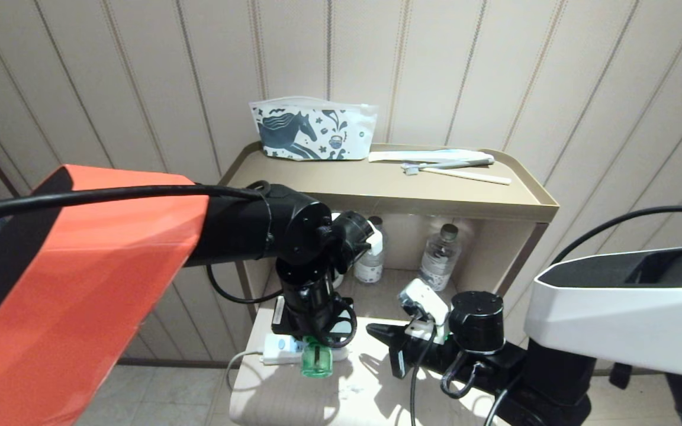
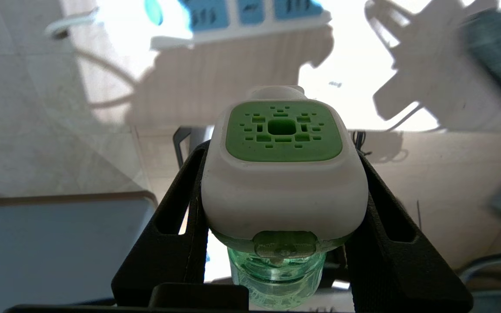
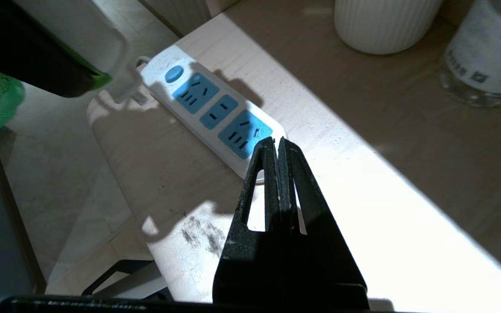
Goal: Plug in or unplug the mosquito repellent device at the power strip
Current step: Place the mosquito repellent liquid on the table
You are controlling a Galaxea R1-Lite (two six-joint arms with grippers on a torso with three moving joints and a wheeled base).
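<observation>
My left gripper (image 1: 316, 342) points down over the low table and is shut on the mosquito repellent device (image 1: 317, 359), a white body with a green vented face (image 2: 283, 130) and a translucent green bottle (image 2: 276, 278). The black fingers (image 2: 181, 208) press on both of its sides. The device hangs clear of the power strip (image 1: 279, 349), which lies just beyond it. In the right wrist view all the light blue sockets of the strip (image 3: 215, 111) show empty. My right gripper (image 3: 277, 141) is shut on nothing, with its tips at the strip's far end.
The strip lies on a pale low table (image 1: 293, 396) in front of a beige cabinet (image 1: 530, 207). Two clear water bottles (image 1: 438, 254) and a white cup (image 3: 385, 21) stand in the cabinet's open shelf. A printed pouch (image 1: 311, 130) and toothbrushes (image 1: 453, 163) lie on top.
</observation>
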